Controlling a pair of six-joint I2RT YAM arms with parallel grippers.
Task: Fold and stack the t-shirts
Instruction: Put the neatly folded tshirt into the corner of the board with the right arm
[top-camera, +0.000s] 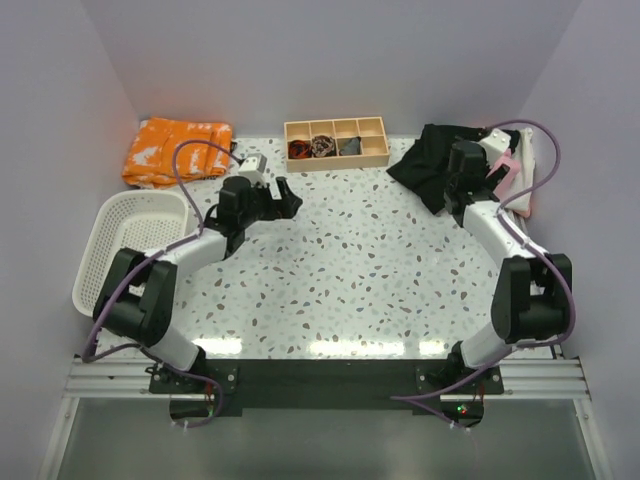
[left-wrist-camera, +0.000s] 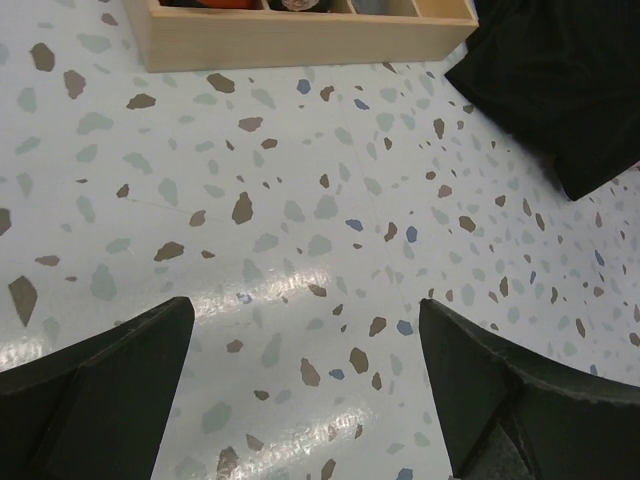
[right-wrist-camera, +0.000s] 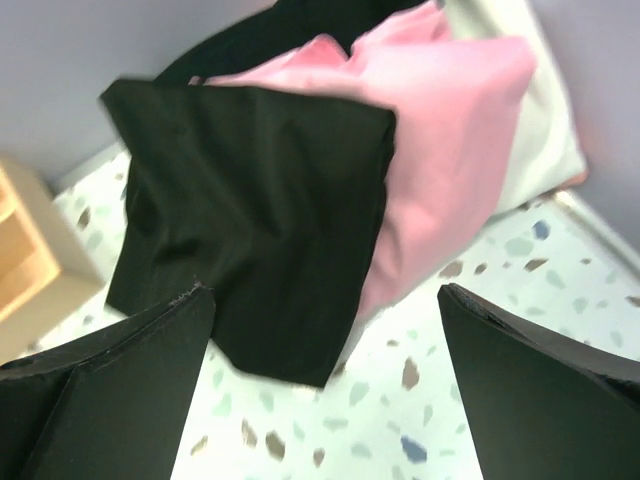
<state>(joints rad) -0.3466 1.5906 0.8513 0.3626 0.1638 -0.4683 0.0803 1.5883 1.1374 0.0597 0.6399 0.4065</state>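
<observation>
The t-shirts lie in a heap at the back right corner: a black one (top-camera: 428, 165) on the left, a pink one (top-camera: 507, 168) and a white one (top-camera: 530, 180) to its right. From the right wrist, the black shirt (right-wrist-camera: 260, 200) drapes over the pink (right-wrist-camera: 450, 150), with the white (right-wrist-camera: 540, 120) beyond. My right gripper (right-wrist-camera: 322, 300) is open just above the black shirt's lower edge, holding nothing. My left gripper (top-camera: 285, 195) (left-wrist-camera: 305, 305) hangs open over bare tabletop at centre left. A corner of the black shirt (left-wrist-camera: 560, 90) shows at that view's top right.
A wooden compartment box (top-camera: 335, 142) (left-wrist-camera: 300, 40) with small rolled fabric sits at the back centre. An orange patterned cloth (top-camera: 175, 150) lies at the back left. A white plastic basket (top-camera: 130, 245) stands at the left edge. Walls close in on three sides.
</observation>
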